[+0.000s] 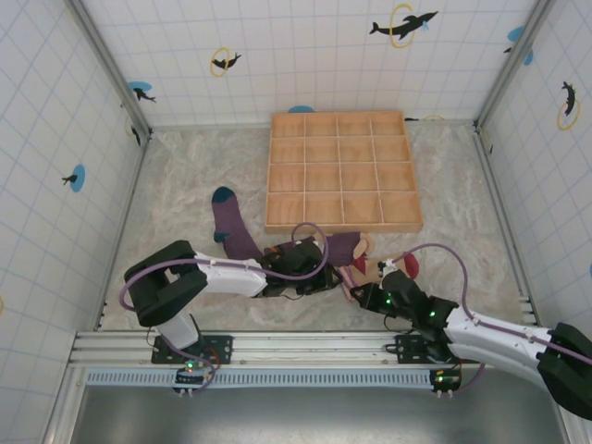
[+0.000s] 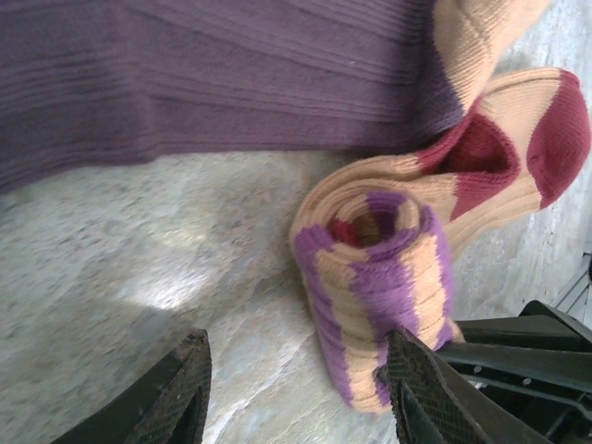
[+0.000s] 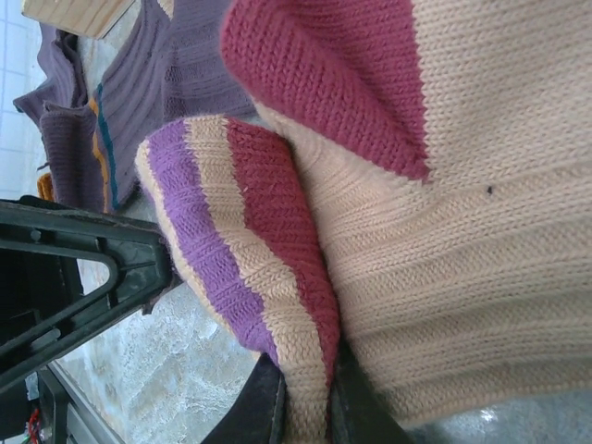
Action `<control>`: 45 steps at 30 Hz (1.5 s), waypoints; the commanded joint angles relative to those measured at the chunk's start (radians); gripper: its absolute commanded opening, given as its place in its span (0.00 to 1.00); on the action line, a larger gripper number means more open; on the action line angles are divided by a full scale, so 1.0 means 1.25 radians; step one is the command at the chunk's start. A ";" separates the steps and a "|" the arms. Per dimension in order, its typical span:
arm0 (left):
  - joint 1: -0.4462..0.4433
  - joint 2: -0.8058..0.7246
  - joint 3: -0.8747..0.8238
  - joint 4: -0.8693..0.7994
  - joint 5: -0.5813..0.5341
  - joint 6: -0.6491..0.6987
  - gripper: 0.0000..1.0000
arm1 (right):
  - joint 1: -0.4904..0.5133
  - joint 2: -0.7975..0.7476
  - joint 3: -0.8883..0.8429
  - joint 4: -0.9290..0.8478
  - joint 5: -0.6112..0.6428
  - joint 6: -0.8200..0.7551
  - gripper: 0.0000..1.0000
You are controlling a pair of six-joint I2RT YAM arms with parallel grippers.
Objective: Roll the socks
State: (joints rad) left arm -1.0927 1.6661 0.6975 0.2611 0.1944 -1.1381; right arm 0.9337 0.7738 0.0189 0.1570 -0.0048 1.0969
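We're looking into a robot test cell: white gridded walls with dolphin stickers box in a speckled surface, and two robot arms are bolted to a metal rail.

From above, both arms cover the middle of the socks; the right arm is cut off at lower right. At the left wrist, a purple sock runs off top and left, the left hand off the bottom. At the right wrist, the right hand is cut by the bottom edge, half behind the striped roll it pinches.
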 commanded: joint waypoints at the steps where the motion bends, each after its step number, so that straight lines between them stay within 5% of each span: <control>1: -0.010 0.023 0.039 0.042 0.006 0.052 0.51 | -0.008 0.016 -0.078 -0.149 0.004 0.025 0.00; 6: -0.010 0.059 0.048 0.058 0.010 0.043 0.48 | -0.013 0.025 -0.078 -0.158 -0.002 0.031 0.00; 17: -0.010 0.133 0.076 0.026 0.023 0.011 0.15 | -0.041 0.010 -0.083 -0.169 -0.031 0.026 0.00; 20: -0.007 0.138 0.102 -0.032 0.018 0.021 0.00 | -0.041 0.009 -0.064 -0.190 -0.028 0.005 0.19; 27: 0.015 0.088 0.107 -0.145 0.014 0.031 0.00 | -0.008 -0.011 0.055 -0.295 0.031 -0.099 0.50; 45: 0.047 -0.051 0.051 -0.289 0.036 0.022 0.00 | 0.464 0.282 0.401 -0.394 0.610 -0.310 0.62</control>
State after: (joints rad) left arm -1.0466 1.6188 0.7670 -0.0349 0.2268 -1.1225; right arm 1.4757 1.0657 0.4709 -0.3004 0.5800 0.7612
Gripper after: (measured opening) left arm 0.086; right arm 0.622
